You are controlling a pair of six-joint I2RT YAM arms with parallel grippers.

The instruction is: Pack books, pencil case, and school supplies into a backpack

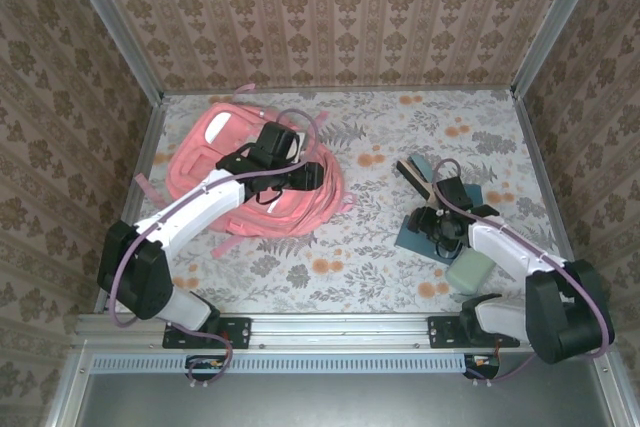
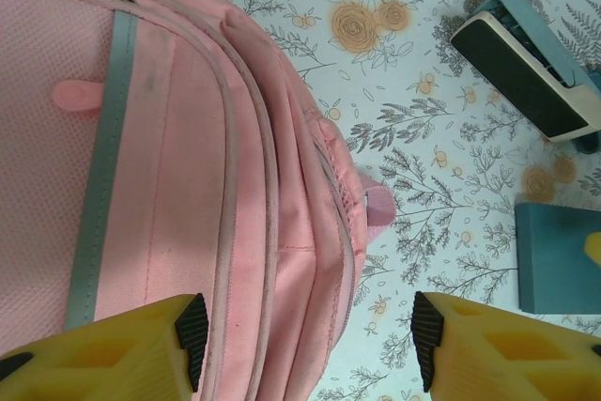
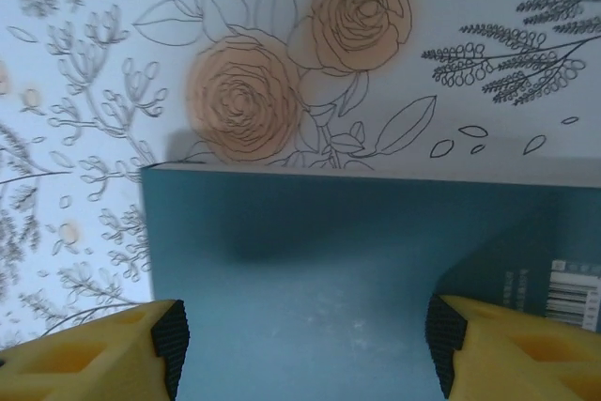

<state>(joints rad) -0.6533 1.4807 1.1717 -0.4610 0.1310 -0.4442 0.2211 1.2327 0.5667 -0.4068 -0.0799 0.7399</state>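
Observation:
The pink backpack (image 1: 240, 172) lies flat at the back left, with its zipped side (image 2: 169, 138) under my left wrist. My left gripper (image 1: 305, 175) is open, its jaws astride the backpack's right edge (image 2: 310, 340) and holding nothing. The teal book (image 1: 412, 239) lies at the right. My right gripper (image 1: 440, 222) is open just above it (image 3: 305, 345), a pad on either side of its flat cover (image 3: 319, 260). The mint pencil case (image 1: 468, 270) lies nearer the right arm's base. A teal-and-dark block (image 1: 420, 175) (image 2: 521, 72) lies beyond the book.
A barcode (image 3: 554, 274) is on the book's right side. Wallpapered walls with metal rails (image 1: 150, 137) close the table on three sides. Pink straps (image 1: 150, 187) trail off the backpack toward the left wall. Floral cloth (image 1: 370, 257) covers the table.

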